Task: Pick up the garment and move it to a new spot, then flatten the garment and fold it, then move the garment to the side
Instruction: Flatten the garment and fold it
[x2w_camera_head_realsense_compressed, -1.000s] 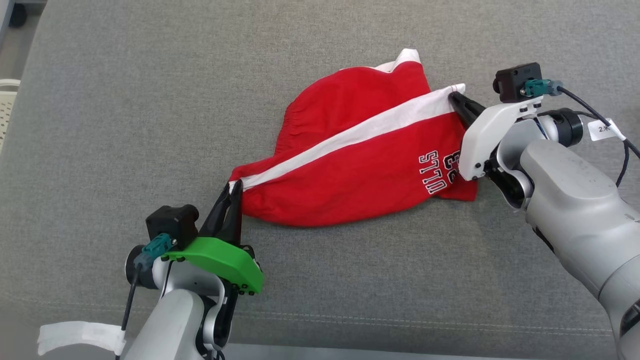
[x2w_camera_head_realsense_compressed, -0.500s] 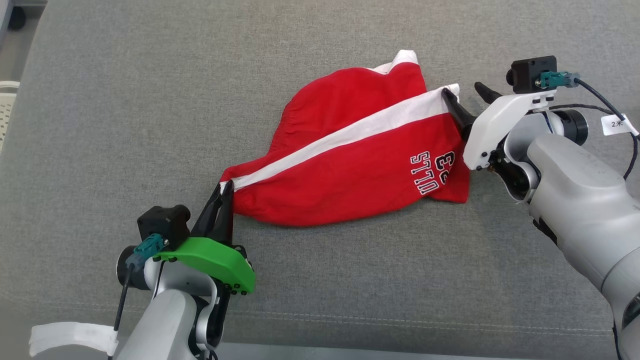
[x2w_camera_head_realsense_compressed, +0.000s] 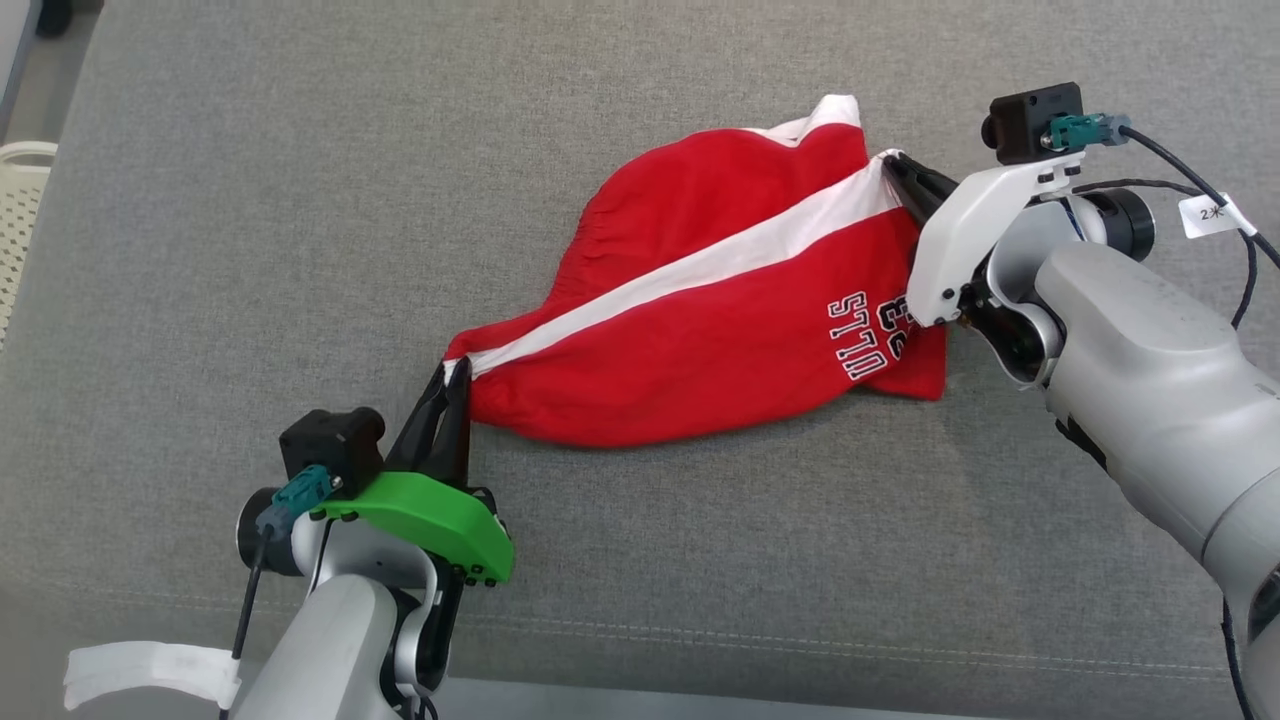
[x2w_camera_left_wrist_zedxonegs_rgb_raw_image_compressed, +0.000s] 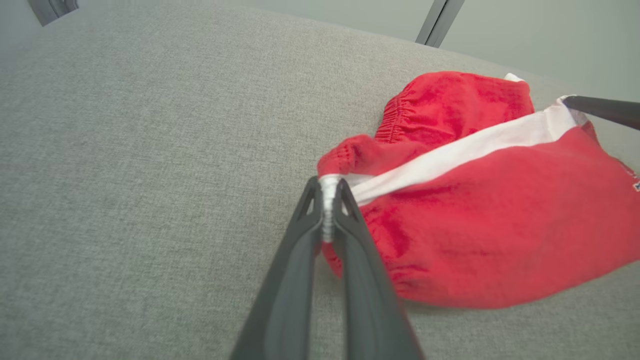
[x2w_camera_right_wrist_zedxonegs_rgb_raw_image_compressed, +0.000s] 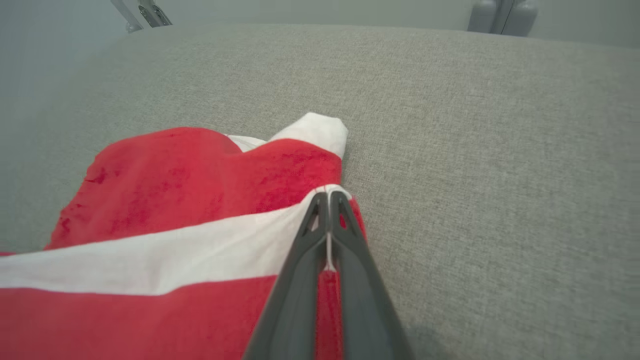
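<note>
The garment (x2w_camera_head_realsense_compressed: 700, 330) is a pair of red shorts with a white side stripe and white lettering, lying bunched on the grey cushion. My left gripper (x2w_camera_head_realsense_compressed: 457, 375) is shut on the near-left end of the white stripe at the waistband; the left wrist view shows white cloth pinched between its fingers (x2w_camera_left_wrist_zedxonegs_rgb_raw_image_compressed: 327, 200) beside the red garment (x2w_camera_left_wrist_zedxonegs_rgb_raw_image_compressed: 480, 220). My right gripper (x2w_camera_head_realsense_compressed: 893, 165) is shut on the far-right end of the stripe. In the right wrist view its fingers (x2w_camera_right_wrist_zedxonegs_rgb_raw_image_compressed: 327, 215) pinch the white hem of the garment (x2w_camera_right_wrist_zedxonegs_rgb_raw_image_compressed: 190, 195). The stripe runs taut between both grips.
The grey fabric cushion (x2w_camera_head_realsense_compressed: 250, 250) stretches wide on every side of the shorts, with a seam near its front edge (x2w_camera_head_realsense_compressed: 800, 640). A pale perforated basket (x2w_camera_head_realsense_compressed: 20, 210) stands off the left edge.
The right gripper opened at the stripe's far end and has shut on it again. The left gripper kept its grip. The camera shifted a little.
</note>
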